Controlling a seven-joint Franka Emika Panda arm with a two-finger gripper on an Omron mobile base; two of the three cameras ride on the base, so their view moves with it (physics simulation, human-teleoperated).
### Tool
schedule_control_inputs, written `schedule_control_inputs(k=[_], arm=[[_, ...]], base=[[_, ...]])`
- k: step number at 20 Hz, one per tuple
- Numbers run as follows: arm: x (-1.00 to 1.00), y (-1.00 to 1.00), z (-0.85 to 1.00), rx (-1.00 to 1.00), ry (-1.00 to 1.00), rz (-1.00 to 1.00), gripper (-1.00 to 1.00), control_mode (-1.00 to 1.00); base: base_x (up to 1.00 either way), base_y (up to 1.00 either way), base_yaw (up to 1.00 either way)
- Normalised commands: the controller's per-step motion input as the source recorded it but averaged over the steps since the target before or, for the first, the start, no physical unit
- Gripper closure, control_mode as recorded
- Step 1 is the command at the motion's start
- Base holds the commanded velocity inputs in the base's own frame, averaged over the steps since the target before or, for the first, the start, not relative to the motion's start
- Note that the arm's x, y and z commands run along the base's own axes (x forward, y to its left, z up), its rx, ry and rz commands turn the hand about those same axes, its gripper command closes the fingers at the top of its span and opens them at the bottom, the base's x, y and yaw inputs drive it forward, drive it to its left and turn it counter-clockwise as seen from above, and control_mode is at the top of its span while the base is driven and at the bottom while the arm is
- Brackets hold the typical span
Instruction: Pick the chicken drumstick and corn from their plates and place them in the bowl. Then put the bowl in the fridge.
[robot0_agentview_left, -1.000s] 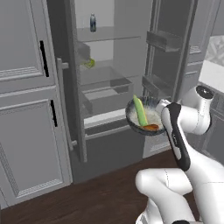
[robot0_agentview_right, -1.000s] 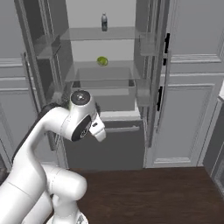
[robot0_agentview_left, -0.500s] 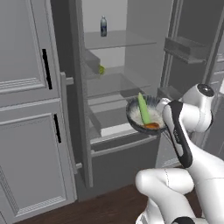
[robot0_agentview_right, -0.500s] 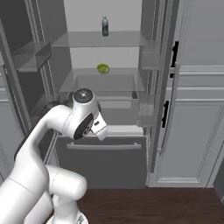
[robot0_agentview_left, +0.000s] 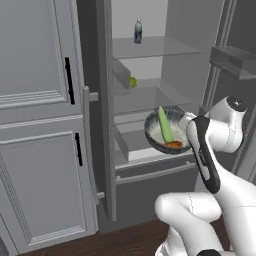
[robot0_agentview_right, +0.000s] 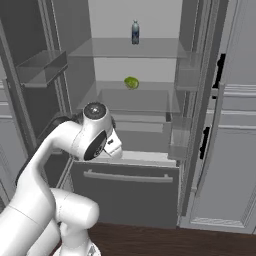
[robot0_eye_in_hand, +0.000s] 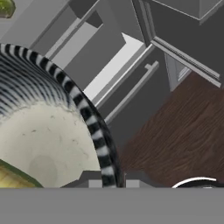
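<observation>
My gripper is shut on the rim of the bowl, a dark speckled bowl with a pale inside. I hold it in the air in front of the lower part of the open fridge. The yellow-green corn leans upright in the bowl. The small orange chicken drumstick lies at the bowl's near edge. In the hand view the striped rim runs between the fingertips, with a piece of corn at the lower left. In the right base view my arm hides the bowl. The plates are out of view.
Inside the fridge, a dark bottle stands on the top shelf and a green fruit lies on the shelf below. The lower drawer front has a bar handle. Open door bins flank the opening. Grey cabinets stand to the left, above dark wood floor.
The whole picture has shifted: the base has moved, and the open fridge now looms larger and more squarely ahead. The bowl stays held the same way.
</observation>
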Motion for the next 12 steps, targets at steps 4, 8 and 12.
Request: schedule_control_inputs(k=[4,8,12], arm=[[0.0,0.0,0.0,0.0,0.0,0.0,1.0,1.0],[0.0,0.0,0.0,0.0,0.0,0.0,1.0,1.0],[0.0,0.0,0.0,0.0,0.0,0.0,1.0,1.0]], base=[[0.9,-0.41,0.14],[0.94,0.0,0.0],[0.73,0.0,0.0]])
